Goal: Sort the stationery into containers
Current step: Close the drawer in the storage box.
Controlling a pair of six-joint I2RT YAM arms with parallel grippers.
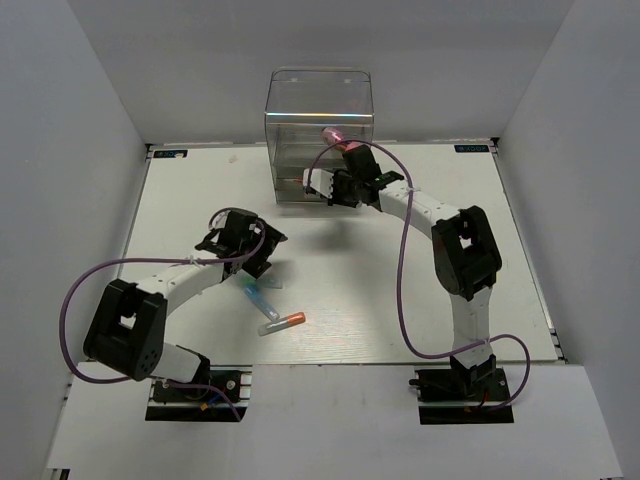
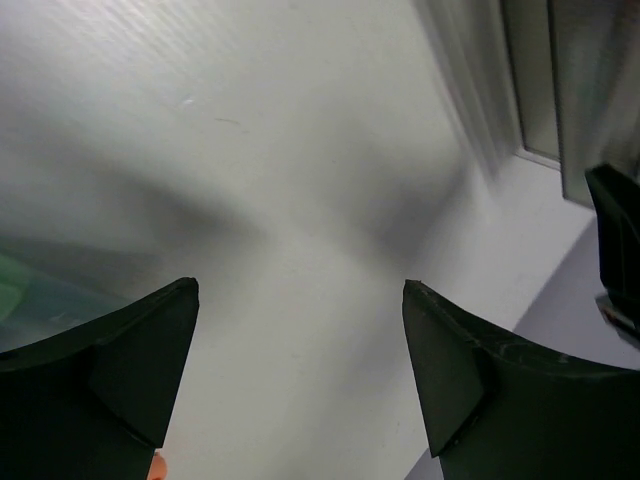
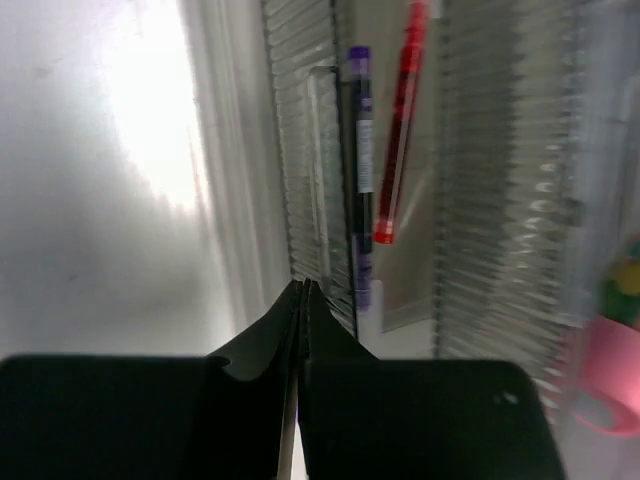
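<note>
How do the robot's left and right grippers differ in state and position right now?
The left gripper has its fingers spread wide; the right gripper has them pressed together. The left hangs over the table near the loose markers; the right is at the front of the clear organiser. Both hold nothing visible.

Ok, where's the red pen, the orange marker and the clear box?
red pen (image 3: 401,120): right wrist view, mid barrel.
orange marker (image 1: 291,320): top view, orange end.
clear box (image 1: 295,140): top view, front wall.
</note>
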